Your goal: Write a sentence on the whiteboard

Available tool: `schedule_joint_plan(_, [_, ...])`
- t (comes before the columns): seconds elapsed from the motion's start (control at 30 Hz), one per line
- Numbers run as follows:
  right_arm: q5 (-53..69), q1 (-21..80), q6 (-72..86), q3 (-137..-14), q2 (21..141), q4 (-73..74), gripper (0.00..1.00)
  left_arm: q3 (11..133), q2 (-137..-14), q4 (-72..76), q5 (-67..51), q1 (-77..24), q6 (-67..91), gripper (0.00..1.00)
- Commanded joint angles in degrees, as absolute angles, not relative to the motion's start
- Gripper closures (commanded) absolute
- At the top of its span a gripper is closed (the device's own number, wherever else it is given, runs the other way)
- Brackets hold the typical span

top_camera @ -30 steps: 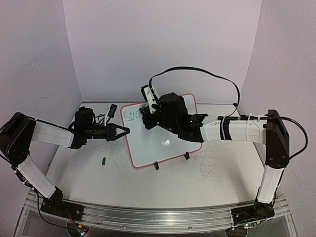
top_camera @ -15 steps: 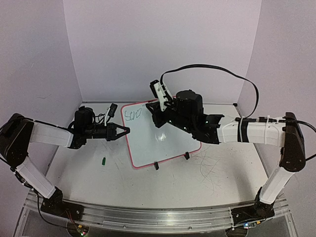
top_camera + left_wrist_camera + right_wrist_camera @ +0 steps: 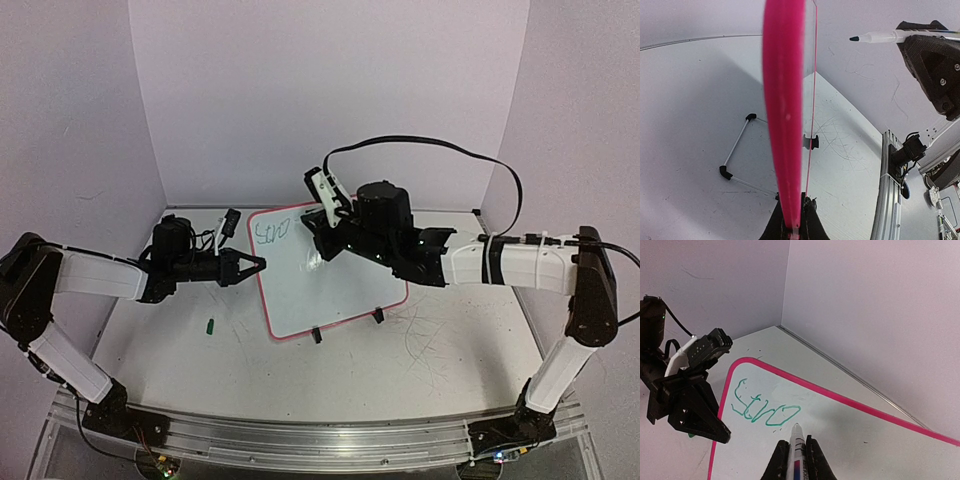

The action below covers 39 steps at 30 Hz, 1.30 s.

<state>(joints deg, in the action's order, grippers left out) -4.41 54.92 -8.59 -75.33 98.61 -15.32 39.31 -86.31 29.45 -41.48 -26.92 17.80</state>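
Note:
The whiteboard (image 3: 325,295) with a pink rim stands tilted on the table. Green letters reading "Stro" (image 3: 268,234) sit at its top left corner; they also show in the right wrist view (image 3: 765,409). My right gripper (image 3: 318,245) is shut on a white marker (image 3: 797,447), whose tip is just past the last letter. In the left wrist view the marker tip (image 3: 855,38) looks a little off the board. My left gripper (image 3: 256,265) is shut on the board's left pink rim (image 3: 784,100).
A small green cap (image 3: 211,325) lies on the table left of the board. The board's two black clip feet (image 3: 316,336) rest at its near edge. Grey scribbles (image 3: 430,335) mark the tabletop. A black cable (image 3: 420,150) arcs over the right arm.
My right gripper has moved with the marker a little to the right, from over the green letters to just right of them. More of the board is uncovered. The left gripper has held still.

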Motion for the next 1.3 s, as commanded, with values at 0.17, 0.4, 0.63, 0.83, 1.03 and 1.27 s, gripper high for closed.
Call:
schedule_joint_plan(0.17, [-3.8, 56.0, -13.9, -77.3, 99.1, -16.5, 1.0, 41.8, -86.4, 27.4, -33.6, -26.6, 10.9, 1.0])
schedule_joint_plan(0.4, [-2.8, 56.0, -13.4, -78.4, 100.7, -16.5, 1.0, 42.5, -86.6, 26.1, -33.7, -26.7, 10.6, 1.0])
schedule_joint_plan(0.63, [-0.6, 56.5, -14.1, -79.3, 101.9, -16.5, 1.0, 43.5, -87.7, 25.9, -34.2, -26.6, 10.6, 1.0])
schedule_joint_plan(0.83, [-3.9, 56.5, -13.3, -78.4, 102.3, -18.0, 1.0, 43.7, -88.0, 25.6, -34.0, -26.6, 10.5, 1.0])
schedule_joint_plan(1.03, [-5.7, 56.5, -12.6, -77.5, 102.8, -21.4, 1.0, 43.8, -87.6, 25.1, -33.7, -26.6, 10.1, 1.0])
schedule_joint_plan(1.27, [-12.1, 56.5, -12.9, -78.0, 103.3, -21.7, 1.0, 43.5, -87.0, 24.6, -33.4, -26.6, 9.8, 1.0])
